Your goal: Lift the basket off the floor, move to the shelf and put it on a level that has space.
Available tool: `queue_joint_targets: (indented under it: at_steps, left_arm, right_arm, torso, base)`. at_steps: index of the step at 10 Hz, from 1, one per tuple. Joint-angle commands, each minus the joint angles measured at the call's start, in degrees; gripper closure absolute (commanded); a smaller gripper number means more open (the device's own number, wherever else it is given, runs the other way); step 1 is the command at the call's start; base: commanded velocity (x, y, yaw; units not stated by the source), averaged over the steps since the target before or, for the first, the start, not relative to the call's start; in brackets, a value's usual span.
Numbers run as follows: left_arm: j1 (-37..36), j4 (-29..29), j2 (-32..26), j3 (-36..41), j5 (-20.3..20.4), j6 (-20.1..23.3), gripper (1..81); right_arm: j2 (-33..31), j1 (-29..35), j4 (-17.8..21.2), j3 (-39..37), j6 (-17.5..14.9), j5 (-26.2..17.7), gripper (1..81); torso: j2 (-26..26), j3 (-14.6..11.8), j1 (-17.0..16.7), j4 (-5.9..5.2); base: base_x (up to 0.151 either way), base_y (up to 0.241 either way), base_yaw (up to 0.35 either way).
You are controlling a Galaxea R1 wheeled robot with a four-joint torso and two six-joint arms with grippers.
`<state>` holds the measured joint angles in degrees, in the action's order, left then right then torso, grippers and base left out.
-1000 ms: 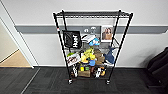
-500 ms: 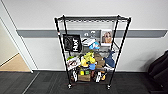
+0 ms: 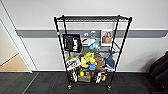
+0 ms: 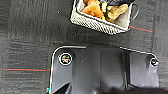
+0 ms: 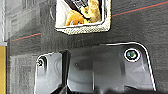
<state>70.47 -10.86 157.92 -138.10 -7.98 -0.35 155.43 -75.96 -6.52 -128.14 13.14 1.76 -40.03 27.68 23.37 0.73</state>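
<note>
The cream woven basket (image 4: 95, 23) stands on the dark grey carpet floor (image 4: 30, 37), holding orange and brown items; a black loop handle (image 4: 135, 11) sticks out at one end. It appears again as the basket (image 5: 85, 30) on the floor (image 5: 140, 27), just beyond the robot's dark plate. The black wire shelf (image 3: 60, 45) stands on small wheels against the white wall, straight ahead. Its top level (image 3: 92, 18) is a bare wire grid. The lower tiers are crowded with a black bag (image 3: 72, 43), toys and boxes.
An open doorway with tan wooden flooring (image 3: 12, 65) lies at the left. A dark bulky object (image 3: 160, 70) sits by the wall at the right. Thin red lines (image 4: 25, 69) cross the carpet near the basket.
The whole head picture has shifted: the shelf sits a little lower and slightly larger, so the camera has moved. Nothing on the shelf has changed.
</note>
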Motion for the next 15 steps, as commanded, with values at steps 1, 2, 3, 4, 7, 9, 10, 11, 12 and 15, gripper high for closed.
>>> queue_joint_targets:
  at_steps: [1,2,3,4,7,9,10,11,12,15]
  left_arm:
    - [-4.9,-1.4,-1.5,0.2,-4.7,-0.3,1.0]
    - [-5.6,-1.4,-1.6,0.2,-6.1,-0.3,1.0]
    - [-6.3,-1.7,-1.8,0.2,-6.4,-0.3,1.0]
    - [-7.0,-1.9,-2.0,0.2,-6.9,-0.3,1.0]
    - [-9.3,-2.2,-2.2,0.1,-9.0,-0.3,1.0]
    - [-11.6,-2.3,-2.1,-0.1,-10.0,-0.3,1.0]
    - [-12.8,-2.5,-2.0,-0.1,-11.2,-0.3,1.0]
    - [-13.9,-2.5,-1.8,-0.2,-11.9,-0.3,1.0]
    - [-14.8,-2.5,-1.7,-0.2,-12.0,-0.3,1.0]
    - [-16.8,-2.6,-1.6,-0.2,-12.9,-0.3,1.0]
  right_arm:
    - [-1.3,5.1,2.1,0.4,0.0,-4.0,1.0]
    - [-1.2,5.8,2.7,0.4,0.0,-4.5,1.0]
    - [-1.3,6.5,2.8,0.4,0.0,-4.7,1.0]
    - [-1.2,7.1,2.8,0.4,0.1,-5.3,1.0]
    - [-1.3,9.5,4.0,0.4,0.0,-6.7,1.0]
    - [-1.3,10.7,4.6,0.3,0.0,-7.6,1.0]
    - [-1.3,11.3,4.9,0.2,0.0,-7.7,1.0]
    - [-1.3,11.9,5.2,0.1,0.0,-8.2,1.0]
    - [-1.3,12.4,5.6,-0.1,0.1,-8.4,1.0]
    - [-1.3,13.2,6.0,-0.1,0.1,-8.8,1.0]
  torso:
    - [-5.6,5.2,3.6,0.00]
    - [-7.5,7.0,4.9,0.00]
    - [-9.4,8.8,6.1,0.00]
    - [-11.5,10.7,7.4,0.00]
    - [-17.3,10.8,11.1,0.00]
    - [-20.3,13.4,13.2,0.00]
    - [-21.8,13.9,14.1,0.00]
    - [-23.7,14.2,15.3,0.00]
    - [-25.6,14.2,16.5,0.00]
    - [-31.5,14.2,20.2,0.00]
  base:
    - [0.000,0.000,0.000]
    - [0.000,0.000,0.000]
    - [0.000,0.000,0.000]
    - [0.000,0.000,0.000]
    - [0.000,0.000,0.000]
    - [0.000,0.000,0.000]
    - [0.000,0.000,0.000]
    - [0.000,0.000,0.000]
    - [0.000,0.000,0.000]
    - [0.000,0.000,0.000]
